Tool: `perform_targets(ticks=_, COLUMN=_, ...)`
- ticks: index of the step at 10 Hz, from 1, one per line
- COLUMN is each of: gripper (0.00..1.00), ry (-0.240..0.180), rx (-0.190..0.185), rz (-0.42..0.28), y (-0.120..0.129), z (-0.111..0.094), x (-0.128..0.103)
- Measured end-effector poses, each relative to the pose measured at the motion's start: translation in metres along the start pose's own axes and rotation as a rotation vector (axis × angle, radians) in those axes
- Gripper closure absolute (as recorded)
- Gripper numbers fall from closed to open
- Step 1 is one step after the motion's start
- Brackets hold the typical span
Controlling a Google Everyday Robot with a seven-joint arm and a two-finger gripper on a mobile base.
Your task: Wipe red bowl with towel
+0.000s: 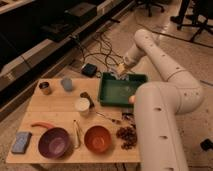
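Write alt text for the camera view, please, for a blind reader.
The robot's gripper hangs over the far rim of a green tray on a wooden table. Nearer the camera, a red bowl sits beside a purple bowl.
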Motion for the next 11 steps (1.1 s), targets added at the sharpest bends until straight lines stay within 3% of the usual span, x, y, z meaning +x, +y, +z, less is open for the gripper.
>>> perform_targets(ticks=3, gripper=1.00, ry=0.021, rx=-0.009, rz=-0.099, y=0.059, z=-0.001, x=0.028)
perform_targets(ticks=5, gripper=1.00, ry=0.033, rx=-0.006, rz=-0.144, y=0.082, z=0.000, x=0.041)
perform_targets(ticks=9, gripper=1.00, ry=0.037, rx=-0.008, rz=-0.161, y=0.091, z=0.001, x=0.043)
perform_targets(ticks=11, gripper=1.00, ry=0.026, rx=-0.031, rz=-0.186, y=0.099, z=0.001, x=0.045)
